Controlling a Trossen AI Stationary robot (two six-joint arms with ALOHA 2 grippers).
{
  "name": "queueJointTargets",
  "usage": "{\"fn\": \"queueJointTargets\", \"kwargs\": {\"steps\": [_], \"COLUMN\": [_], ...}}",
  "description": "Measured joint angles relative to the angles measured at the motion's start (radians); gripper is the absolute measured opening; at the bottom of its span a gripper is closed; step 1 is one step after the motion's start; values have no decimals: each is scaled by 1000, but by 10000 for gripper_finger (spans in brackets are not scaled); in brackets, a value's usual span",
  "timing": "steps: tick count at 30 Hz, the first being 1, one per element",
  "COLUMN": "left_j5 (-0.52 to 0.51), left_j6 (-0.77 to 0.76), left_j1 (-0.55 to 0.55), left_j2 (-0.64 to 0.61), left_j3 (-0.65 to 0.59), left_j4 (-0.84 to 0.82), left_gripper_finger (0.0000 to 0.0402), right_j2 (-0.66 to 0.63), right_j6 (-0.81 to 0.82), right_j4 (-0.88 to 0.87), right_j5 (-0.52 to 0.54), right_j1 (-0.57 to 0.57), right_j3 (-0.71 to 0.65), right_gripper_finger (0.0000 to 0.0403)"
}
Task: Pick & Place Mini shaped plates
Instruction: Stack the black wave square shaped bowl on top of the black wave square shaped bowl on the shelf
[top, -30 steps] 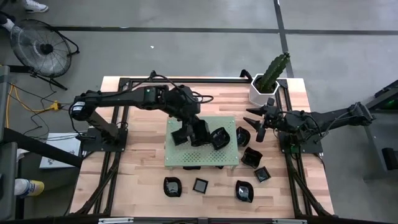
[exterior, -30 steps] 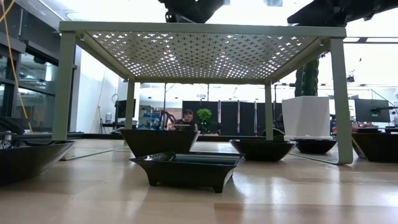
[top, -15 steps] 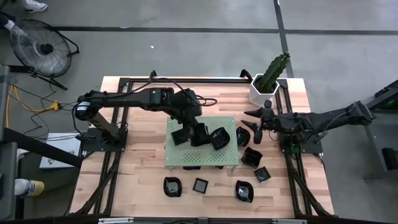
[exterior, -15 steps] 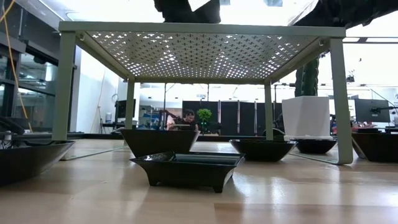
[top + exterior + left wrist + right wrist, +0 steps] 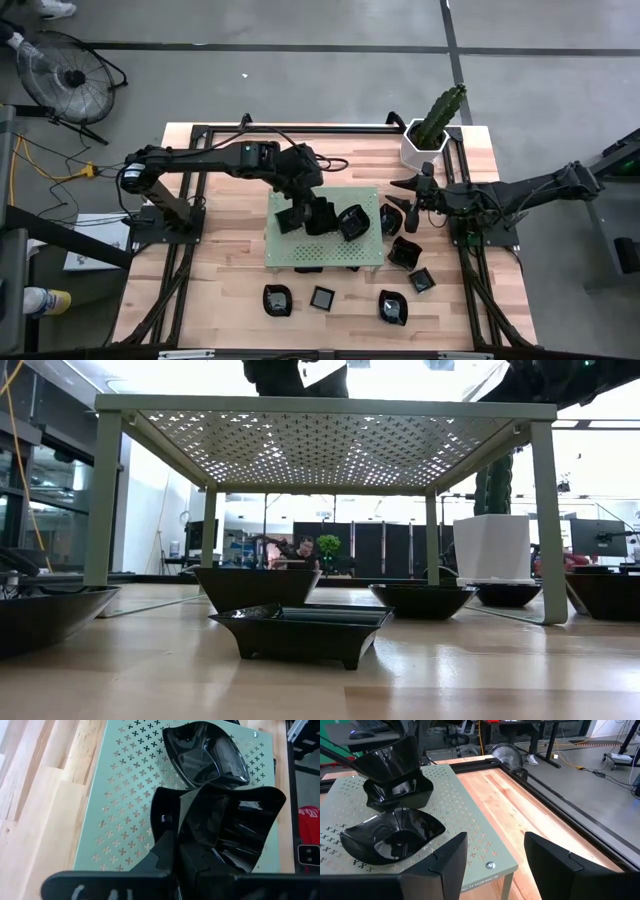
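Observation:
The mini shaped plates are glossy black dishes. My left gripper (image 5: 312,214) is over the green perforated board (image 5: 285,250), shut on a fluted plate (image 5: 235,830). Right under that plate a second one (image 5: 402,795) rests on the board, and a third (image 5: 352,222) sits nearer the board's right edge. Whether the held plate touches the one below, I cannot tell. My right gripper (image 5: 496,841) stands open just off the board's right edge, above a plate on the table (image 5: 391,218), with nothing between its fingers. My left gripper pinches the fluted plate's rim wall (image 5: 167,827) on the side nearest the wrist, between its two shut fingers. The fingers slant down from the table's left. The plate hangs tilted over the board, its hollow toward the gripper and its far rim (image 5: 390,757) highest.
Several more black plates lie on the wood in front of and right of the board (image 5: 277,298) (image 5: 323,297) (image 5: 393,307) (image 5: 405,252); others sit under the board (image 5: 300,630). A white pot with a cactus (image 5: 425,142) stands at the far right corner.
My left gripper has tipped a little further down with its plate over the board. My right gripper, still open, has come down a little.

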Motion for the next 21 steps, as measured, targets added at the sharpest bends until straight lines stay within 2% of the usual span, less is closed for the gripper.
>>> {"fn": "queueJointTargets", "kwargs": {"steps": [15,21], "left_j5": [-17,-14], "left_j6": [10,28], "left_j1": [0,0], "left_j2": [0,0], "left_j3": [0,0], "left_j4": [-1,-1], "left_gripper_finger": [3,46], "right_j2": [0,0], "right_j6": [-7,-7], "right_j4": [-2,-2], "right_j5": [0,0], "right_j1": [0,0], "right_j3": [0,0], "right_gripper_finger": [193,193]}}
